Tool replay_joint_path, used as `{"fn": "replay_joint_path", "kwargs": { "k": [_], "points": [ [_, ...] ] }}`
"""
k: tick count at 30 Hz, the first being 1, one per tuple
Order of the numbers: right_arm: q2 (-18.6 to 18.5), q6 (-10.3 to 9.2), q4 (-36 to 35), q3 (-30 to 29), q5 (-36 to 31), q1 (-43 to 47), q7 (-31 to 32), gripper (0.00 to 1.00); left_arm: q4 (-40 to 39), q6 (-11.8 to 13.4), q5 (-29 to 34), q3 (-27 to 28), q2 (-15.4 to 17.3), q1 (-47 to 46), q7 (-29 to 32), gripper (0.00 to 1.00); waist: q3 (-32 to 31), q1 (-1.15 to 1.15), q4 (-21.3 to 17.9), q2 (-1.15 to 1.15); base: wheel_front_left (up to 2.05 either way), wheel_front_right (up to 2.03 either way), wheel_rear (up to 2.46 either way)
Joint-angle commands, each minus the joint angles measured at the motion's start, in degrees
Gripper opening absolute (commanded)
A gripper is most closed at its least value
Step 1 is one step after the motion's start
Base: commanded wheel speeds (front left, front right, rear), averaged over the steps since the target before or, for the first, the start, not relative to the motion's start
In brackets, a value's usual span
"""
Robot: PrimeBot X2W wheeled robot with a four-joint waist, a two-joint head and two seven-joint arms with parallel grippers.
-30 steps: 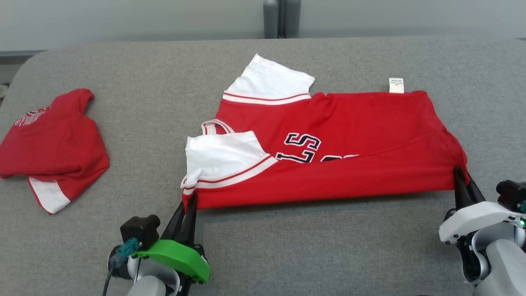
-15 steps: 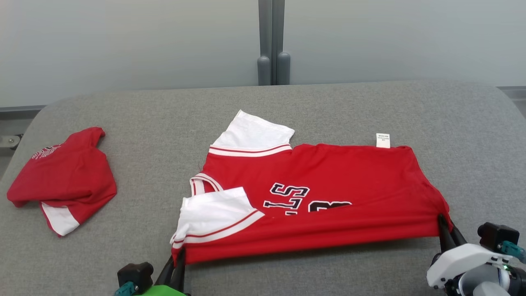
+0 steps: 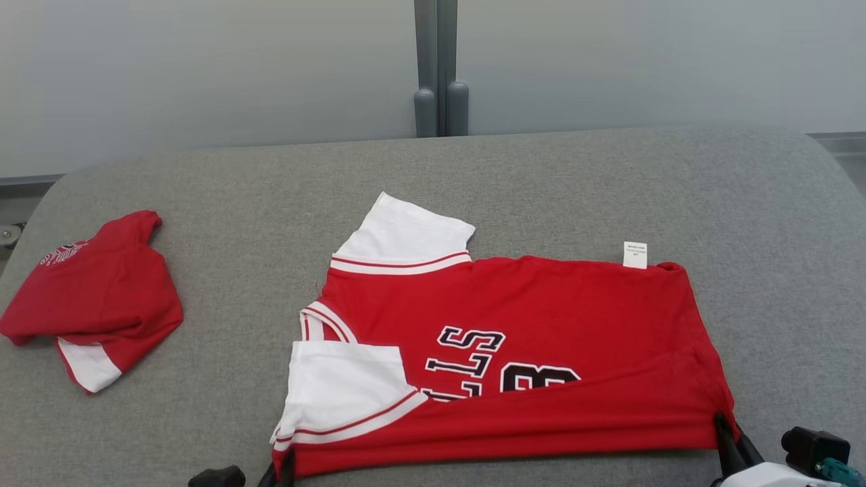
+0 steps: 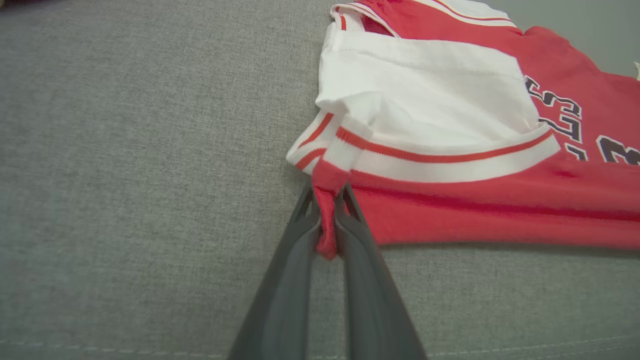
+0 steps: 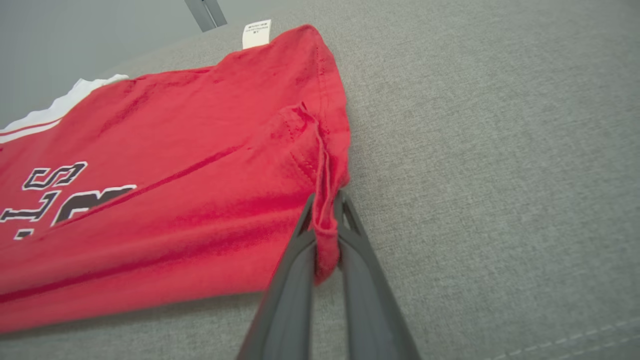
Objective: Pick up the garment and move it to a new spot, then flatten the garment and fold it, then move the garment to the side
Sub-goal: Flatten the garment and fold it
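The garment is a red jersey with white sleeves and black-and-white lettering, spread sideways on the grey surface. Its near edge is stretched taut between my two grippers. My left gripper is shut on the garment's red corner just below the white sleeve; in the head view its fingertips peek over the bottom edge. My right gripper is shut on the garment's hem corner, seen in the head view as the right gripper at the lower right. A white label sticks out at the far edge.
A second red garment lies crumpled at the left of the grey padded surface. Behind the surface stands a pale wall with a grey vertical post. Bare cloth lies to the right and beyond the jersey.
The head camera tilted up, so everything sits lower in the picture. Both grippers kept their hold and drew the near edge toward me; more lettering is uncovered.
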Motion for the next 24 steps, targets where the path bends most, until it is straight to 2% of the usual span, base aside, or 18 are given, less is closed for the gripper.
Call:
{"fn": "replay_joint_path", "kwargs": {
  "k": [1, 3, 4, 5, 6, 9, 15, 19, 24],
  "points": [
    [-0.5, -0.15, 0.0, -0.5, 0.6, 0.6, 0.0, 0.0, 0.2, 0.3, 0.5, 0.4, 0.6, 0.7, 0.0, 0.0, 0.2, 0.0, -0.1, 0.0, 0.0, 0.0, 0.0],
    [-0.4, -0.15, 0.9, -0.5, 1.2, 0.5, 0.0, 0.0, 0.3, 0.3, 0.9, 0.1, 0.6, 0.3, 0.0, 0.0, 0.3, 0.0, -0.1, 0.0, 0.0, 0.0, 0.0],
    [-0.6, -0.15, 1.1, -0.7, 1.2, 0.1, 0.0, 1.0, 0.1, 0.3, 1.1, 0.0, 0.6, 0.1, 0.0, 0.21, 0.4, 0.0, -0.1, 0.0, 0.0, 0.0, 0.0],
    [-0.9, -0.14, 1.2, -0.6, 1.1, -0.3, 0.0, 1.0, 0.0, 0.3, 1.3, -0.1, 0.6, 0.0, 0.0, 0.56, 0.5, 0.0, 0.0, 0.0, 0.0, 0.0, 0.0],
    [-0.9, -0.13, 1.1, -0.8, 1.1, -0.8, 0.0, 1.0, -0.2, 0.3, 1.4, -0.2, 0.6, 0.0, 0.0, 1.0, 0.7, 0.0, 0.1, 0.0, 0.0, 0.0, 0.0],
    [-1.1, -0.13, 0.6, -1.6, 0.3, -1.6, 0.0, 1.0, -0.3, 1.1, 2.5, -0.4, 0.5, 0.1, 0.0, 1.0, 1.2, 0.0, 0.2, 0.0, 0.0, 0.0, 0.0],
    [-1.6, -0.12, -2.6, -5.0, -2.7, -4.8, 0.0, 1.0, -7.5, 3.0, 6.2, 0.7, 0.5, -1.8, 0.0, 1.0, 4.9, 0.0, 0.6, 0.0, 0.0, 0.0, 0.0],
    [-2.3, -0.12, -3.4, -5.4, -4.1, -9.1, 0.0, 1.0, -9.9, 3.0, 8.1, 1.0, 0.5, -6.3, 0.0, 1.0, 8.7, 0.0, 0.9, 0.0, 0.0, 0.0, 0.0],
    [-3.4, -0.12, -2.5, -4.2, -5.0, -16.4, 0.0, 1.0, -8.9, 2.5, 10.3, 0.0, 0.5, -15.2, 0.0, 1.0, 14.4, 0.0, 0.8, 0.0, 0.0, 0.0, 0.0]
  ]
}}
